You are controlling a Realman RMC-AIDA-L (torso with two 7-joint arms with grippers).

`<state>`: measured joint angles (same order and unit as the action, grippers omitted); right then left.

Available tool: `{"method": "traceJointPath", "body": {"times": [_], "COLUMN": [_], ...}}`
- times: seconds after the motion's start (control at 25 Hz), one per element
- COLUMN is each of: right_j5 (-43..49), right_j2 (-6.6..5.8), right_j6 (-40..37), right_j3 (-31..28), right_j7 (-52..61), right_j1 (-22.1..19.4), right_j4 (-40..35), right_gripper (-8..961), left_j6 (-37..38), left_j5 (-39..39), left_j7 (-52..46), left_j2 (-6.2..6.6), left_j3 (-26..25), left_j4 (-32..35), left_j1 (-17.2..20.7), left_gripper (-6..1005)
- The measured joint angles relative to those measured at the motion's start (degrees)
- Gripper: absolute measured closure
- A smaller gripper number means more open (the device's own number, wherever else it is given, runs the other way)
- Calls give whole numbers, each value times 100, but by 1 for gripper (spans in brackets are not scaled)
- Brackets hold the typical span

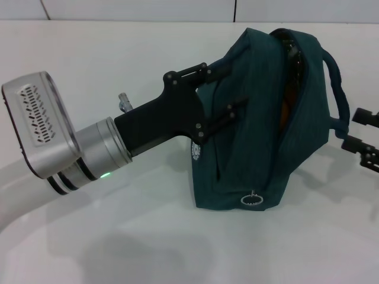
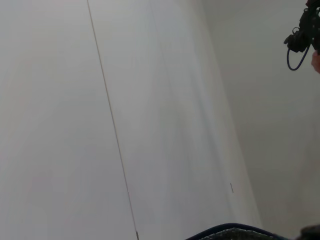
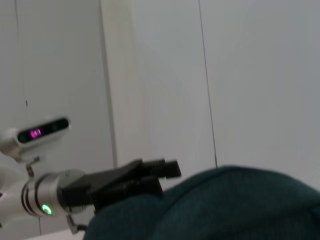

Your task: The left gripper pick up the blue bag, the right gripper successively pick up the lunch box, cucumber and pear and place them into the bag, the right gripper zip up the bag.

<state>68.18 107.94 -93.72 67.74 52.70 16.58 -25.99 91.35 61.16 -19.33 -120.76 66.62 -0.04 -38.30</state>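
Blue bag (image 1: 260, 124) stood on the white table (image 1: 118, 236).
Left gripper (image 1: 228, 89) clamped its side; right gripper (image 1: 364, 139), jaws apart, sat beside its handle.

One blue bag (image 1: 260, 124) (two grippers: left gripper (image 1: 222, 92), right gripper (image 1: 364, 139)).

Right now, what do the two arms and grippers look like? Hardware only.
The left gripper is a black two-fingered claw of flat linkage plates with visible pivot screws, on a thick silver cylindrical wrist carrying a green light, black bands and a grey vented box. The right gripper is all black, its screw-studded links showing only at the head view's edge.
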Motion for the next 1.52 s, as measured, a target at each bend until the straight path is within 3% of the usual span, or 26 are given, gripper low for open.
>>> {"method": "traceJointPath", "body": {"times": [0.16, 0.4, 0.56, 0.68, 0.84, 1.52], "right_j5": [105, 1369, 2018, 2189, 2227, 2663], "right_j2": [-7, 6, 227, 500, 691, 743], "right_j6": [-416, -893, -533, -19, 405, 677], "right_j3": [-166, -158, -164, -152, -77, 266], "right_j7": [-175, 103, 438, 463, 479, 981], "right_j1": [-97, 193, 499, 611, 682, 974], "right_j4": [-12, -83, -50, -76, -117, -63], "right_gripper": [406, 405, 406, 406, 407, 417], "left_j6": [-11, -12, -12, -6, 19, 55], "left_j5": [-2, -11, -50, -87, -197, -164], "left_j7": [0, 0, 0, 0, 0, -14], "left_j2": [0, 0, 0, 0, 0, 0], "left_j3": [0, -4, -44, -51, -53, -16], "left_j4": [-7, -12, 9, 24, -1, -16], "left_j1": [9, 0, -4, -4, -2, 33], "left_gripper": [497, 497, 496, 496, 495, 492]}}
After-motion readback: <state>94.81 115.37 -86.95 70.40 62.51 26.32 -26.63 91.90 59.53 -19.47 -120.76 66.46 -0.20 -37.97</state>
